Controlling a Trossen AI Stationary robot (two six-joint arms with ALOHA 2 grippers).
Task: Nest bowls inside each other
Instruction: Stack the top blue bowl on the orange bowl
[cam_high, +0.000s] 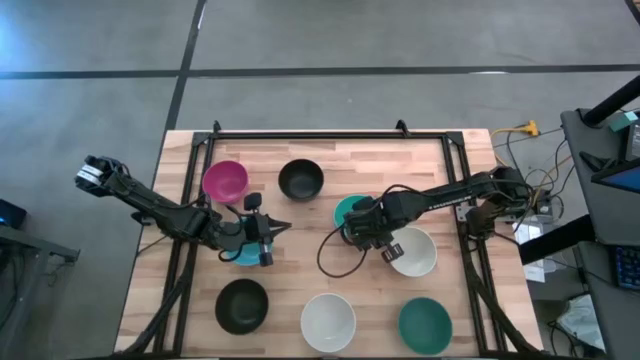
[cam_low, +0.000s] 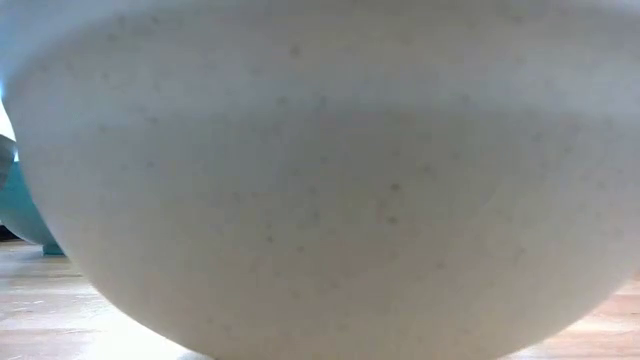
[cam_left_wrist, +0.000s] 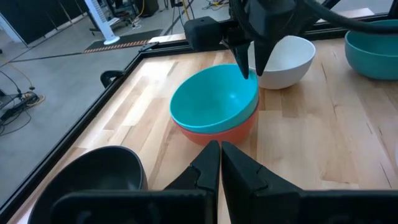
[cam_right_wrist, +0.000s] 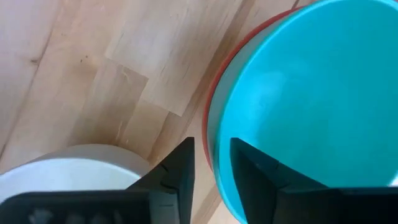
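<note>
Teal bowl (cam_left_wrist: 214, 102) nested in red bowl (cam_left_wrist: 224, 132); magenta bowl (cam_high: 225, 180); speckled white bowl (cam_low: 320, 180); pale striped wood table (cam_high: 400, 160); dark grippers.

No readable text or labels anywhere.

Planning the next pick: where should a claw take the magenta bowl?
Pinch the thin rim of the magenta bowl from straight above, one finger inside, one outside: it sits upright, mouth open, and its round wall would likely slip. The left claw is nearer.
</note>
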